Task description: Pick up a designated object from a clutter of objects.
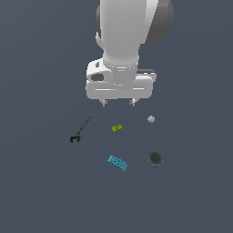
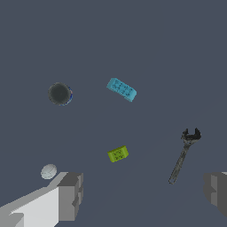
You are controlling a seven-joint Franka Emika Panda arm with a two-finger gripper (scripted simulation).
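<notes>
The pale ball (image 1: 151,119) lies on the dark floor off to one side of the gripper (image 1: 118,103), outside the span of the fingers rather than between them; in the wrist view the ball (image 2: 48,171) sits just beyond the outer face of one finger (image 2: 70,196). The jaws stand wide apart and hold nothing, and the gripper hangs above the floor, more nearly over the yellow-green block (image 1: 117,128) than over the ball. That offset looks like the main hazard: a straight descent from here would likely close on bare floor or on the block, and the near finger could come down on the ball's edge and send it off. Being smooth and round, the ball would probably roll at a light nudge, perhaps toward the dark round disc (image 1: 155,158), which lies farther out on the same side, and it could squirt free if the pads meet it off centre. The cyan studded brick (image 1: 117,163) and the black wrench-like tool (image 1: 80,130) lie well apart from the ball, the tool on the opposite side of the gripper, so they seem little threat.
</notes>
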